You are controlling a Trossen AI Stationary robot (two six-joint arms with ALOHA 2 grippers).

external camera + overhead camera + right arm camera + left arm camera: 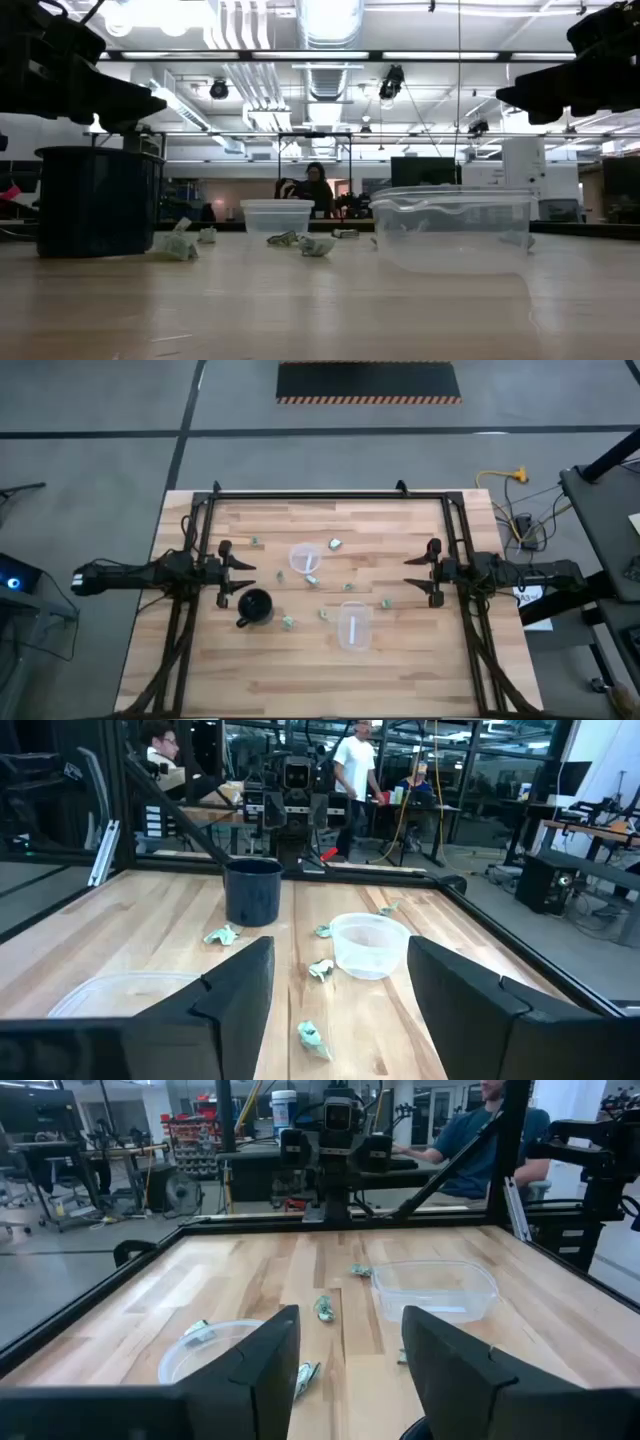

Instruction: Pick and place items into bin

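Several tiny pale green and whitish items (336, 544) lie scattered across the middle of the wooden table (420, 680); the wrist views show some of these items (324, 1308) (313, 1038) too. A round clear tub (293, 558) stands mid-table and a rectangular clear tub (341, 625) nearer the front. A black mug (256, 604) stands beside my left gripper (243, 579), which hangs open above the table at the left. Opposite it at the right, my right gripper (408, 574) hangs open in the same way. Neither has anything between its fingers.
A black frame rail (330, 496) runs along the table's far edge and down both sides. People stand and sit in the room beyond the table. Bare wood lies toward the near edge.
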